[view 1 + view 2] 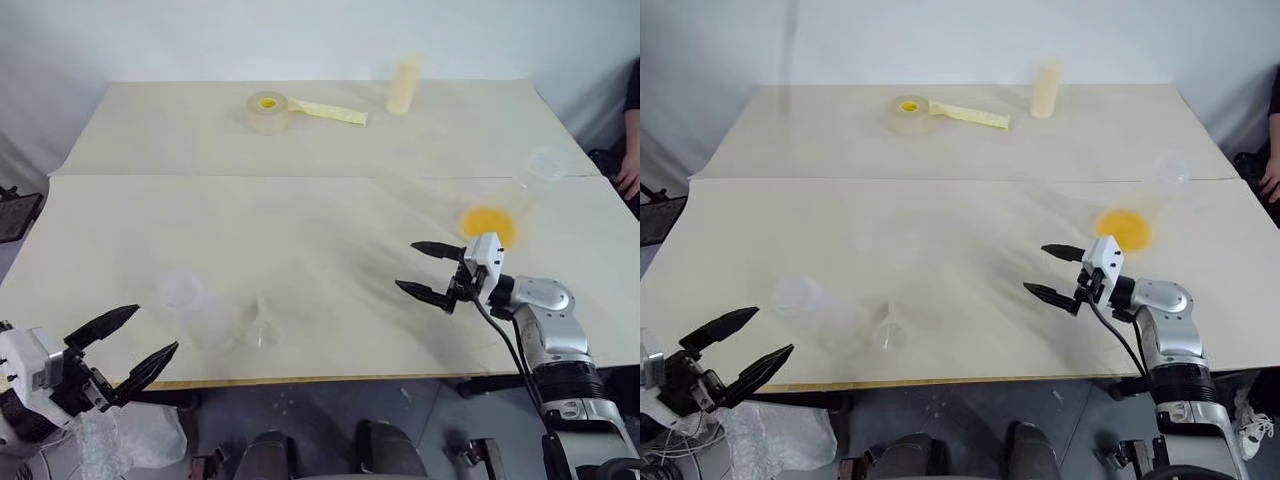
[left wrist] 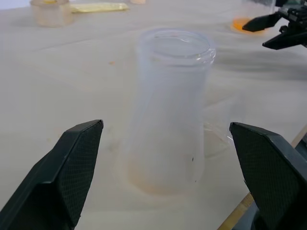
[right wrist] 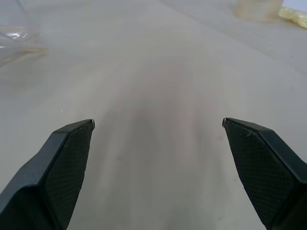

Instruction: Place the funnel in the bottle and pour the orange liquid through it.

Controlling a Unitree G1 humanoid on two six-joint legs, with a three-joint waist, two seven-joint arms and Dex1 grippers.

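Leftmost, off the table's point(image 1: 330, 210) near-left corner: left gripper point(image 1: 128, 346), jaws spread wide, grasping nothing.

Next, on the near-left part of the table — the bottle point(image 1: 190, 305), frosted, upright, mouth open, standing ahead of that gripper and apart from it; in the left wrist view it stands framed between the two black fingers point(image 2: 67, 177).

Just right of the bottle: the funnel point(image 1: 262, 325), clear, resting on the tabletop by the near edge.

Far side, centre: tape roll point(image 1: 267, 109) with a yellow strip point(image 1: 328, 113) trailing right; cream cylinder point(image 1: 402, 86), upright.

Right of centre: right gripper point(image 1: 428, 270), jaws released, empty, above bare tabletop.

Beyond it — the orange liquid point(image 1: 489, 222), inside a clear vessel.

Far right: that vessel's clear rim point(image 1: 545, 164); a person's hand point(image 1: 629, 178) at the edge.
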